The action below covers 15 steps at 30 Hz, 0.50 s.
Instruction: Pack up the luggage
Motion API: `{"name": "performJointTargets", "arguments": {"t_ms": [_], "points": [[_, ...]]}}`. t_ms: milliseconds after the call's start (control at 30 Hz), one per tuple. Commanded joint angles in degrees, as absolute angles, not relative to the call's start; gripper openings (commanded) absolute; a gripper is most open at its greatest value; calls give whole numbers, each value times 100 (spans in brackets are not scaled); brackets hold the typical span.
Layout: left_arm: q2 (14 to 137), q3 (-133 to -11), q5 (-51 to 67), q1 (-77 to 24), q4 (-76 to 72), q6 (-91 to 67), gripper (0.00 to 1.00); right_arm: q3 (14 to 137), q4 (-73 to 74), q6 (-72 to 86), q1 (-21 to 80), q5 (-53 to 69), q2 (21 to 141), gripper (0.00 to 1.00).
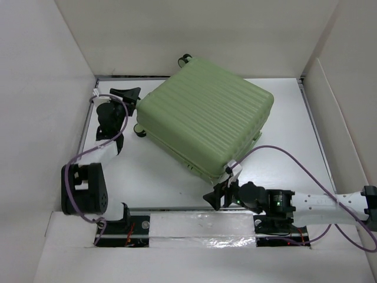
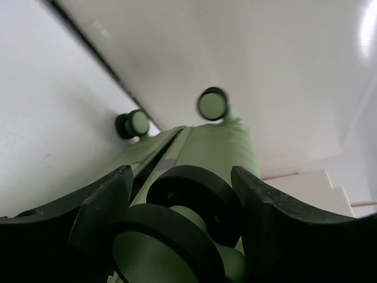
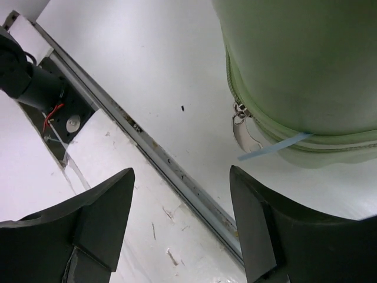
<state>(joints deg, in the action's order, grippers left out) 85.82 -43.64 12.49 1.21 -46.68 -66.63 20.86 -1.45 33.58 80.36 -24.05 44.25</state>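
Observation:
The luggage (image 1: 206, 121) is a pale green ribbed suitcase, lying closed and flat mid-table. My left gripper (image 1: 131, 97) is at its far left corner. In the left wrist view the left gripper (image 2: 181, 171) is closed, with a black double wheel (image 2: 188, 203) of the luggage between its fingers. Two more wheels (image 2: 213, 103) show further along. My right gripper (image 1: 215, 197) is open and empty just off the near corner. In the right wrist view the right gripper (image 3: 181, 170) hovers over the table edge, and a zipper pull (image 3: 241, 127) and a light blue strip (image 3: 274, 146) hang from the luggage (image 3: 300, 59).
White walls (image 1: 35, 88) enclose the table on three sides. A metal rail (image 1: 177, 209) and taped white board (image 1: 200, 227) run along the near edge between the arm bases. Purple cables (image 1: 294, 162) trail from both arms. A wheel (image 1: 184, 59) sticks out near the back wall.

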Motion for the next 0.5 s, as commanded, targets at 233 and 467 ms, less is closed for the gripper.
{"name": "performJointTargets", "arguments": {"t_ms": [233,467], "points": [[6917,-4422,1152,79,-4702,-5704,0,2127,167,3928,8112,-3479,4245,70],[7435,-3851,1038,79,-5167,-5862,0,1986,-352,4157,8112,-4411,4438,65]]}}
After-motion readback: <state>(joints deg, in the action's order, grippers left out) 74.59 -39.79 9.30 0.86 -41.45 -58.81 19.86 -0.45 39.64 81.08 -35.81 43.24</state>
